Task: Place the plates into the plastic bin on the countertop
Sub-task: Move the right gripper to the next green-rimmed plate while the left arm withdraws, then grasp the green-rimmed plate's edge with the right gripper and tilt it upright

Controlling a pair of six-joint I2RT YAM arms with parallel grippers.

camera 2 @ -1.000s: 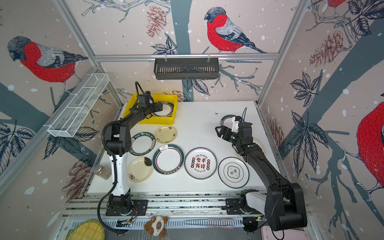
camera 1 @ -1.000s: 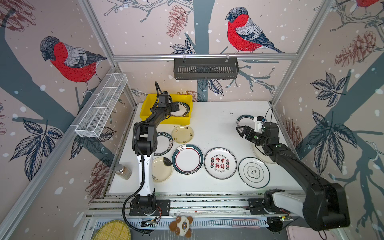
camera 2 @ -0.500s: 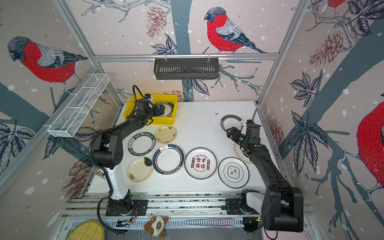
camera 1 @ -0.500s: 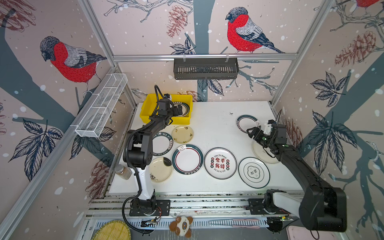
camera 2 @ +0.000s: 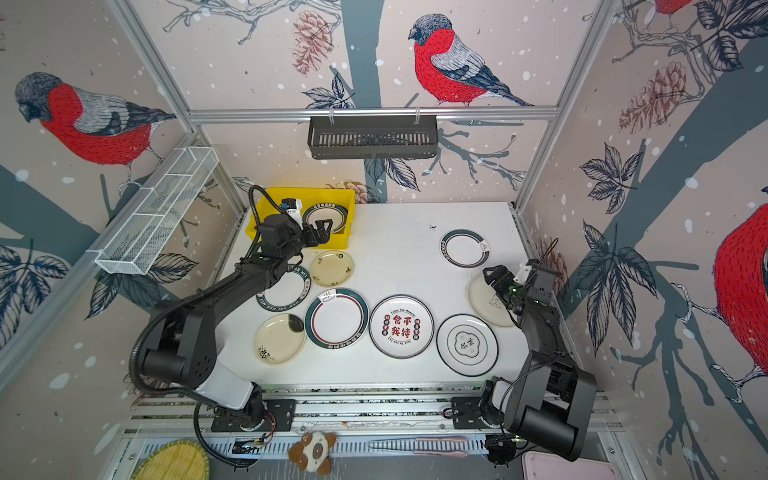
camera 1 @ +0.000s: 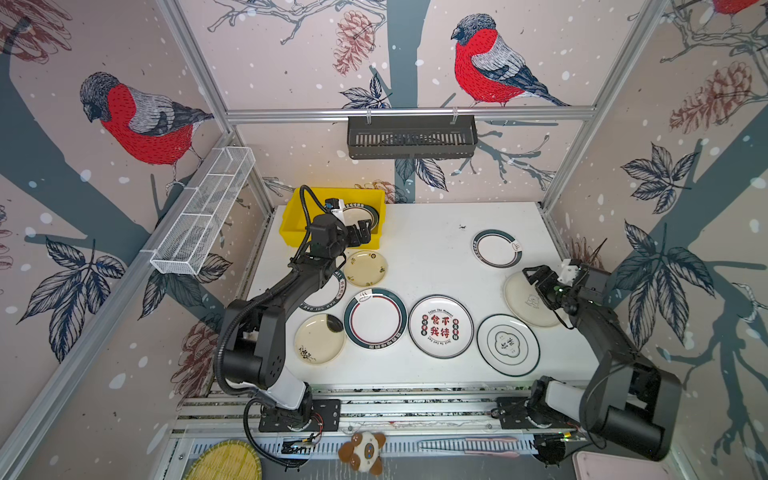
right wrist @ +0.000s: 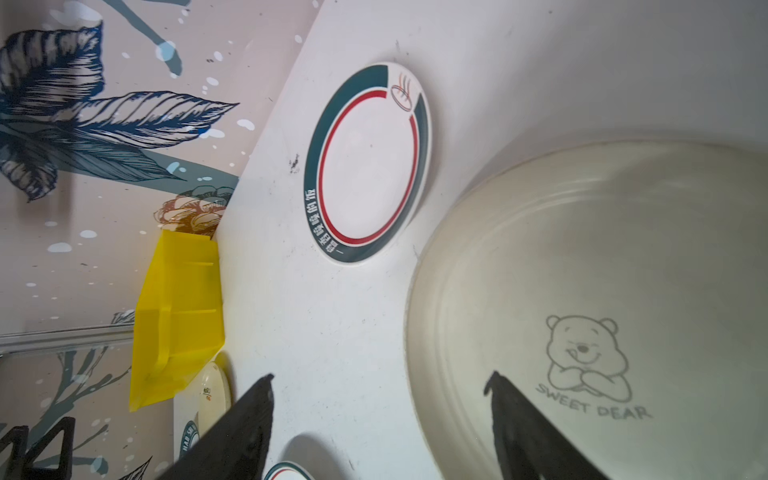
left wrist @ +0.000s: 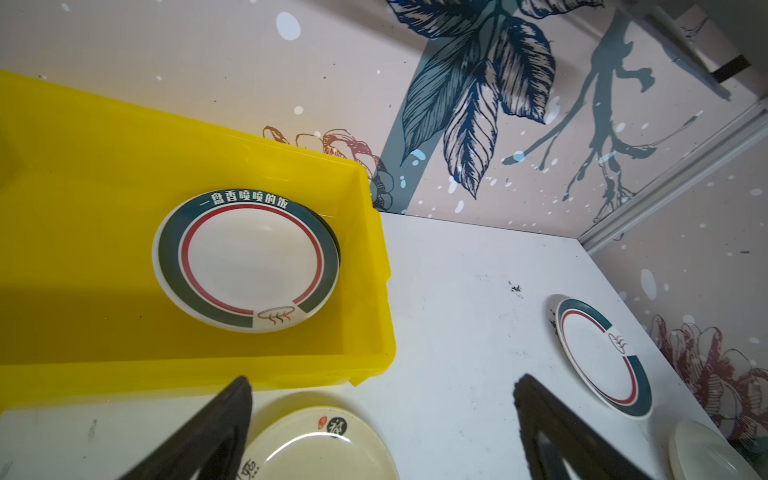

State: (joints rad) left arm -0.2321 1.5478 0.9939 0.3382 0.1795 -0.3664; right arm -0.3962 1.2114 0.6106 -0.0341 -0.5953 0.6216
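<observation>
Care at the cream bear plate (right wrist: 582,257): right jaws, spread over its left rim, should sink squarely before pinching; left jaws hang spread, empty.

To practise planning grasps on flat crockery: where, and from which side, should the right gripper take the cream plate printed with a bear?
Probably the raised rim of the bear plate, at the edge under the right gripper, coming from above with one finger inside and one outside. It lies flat on the countertop, so only the rim offers a hold, and the open jaws straddle it.
</observation>
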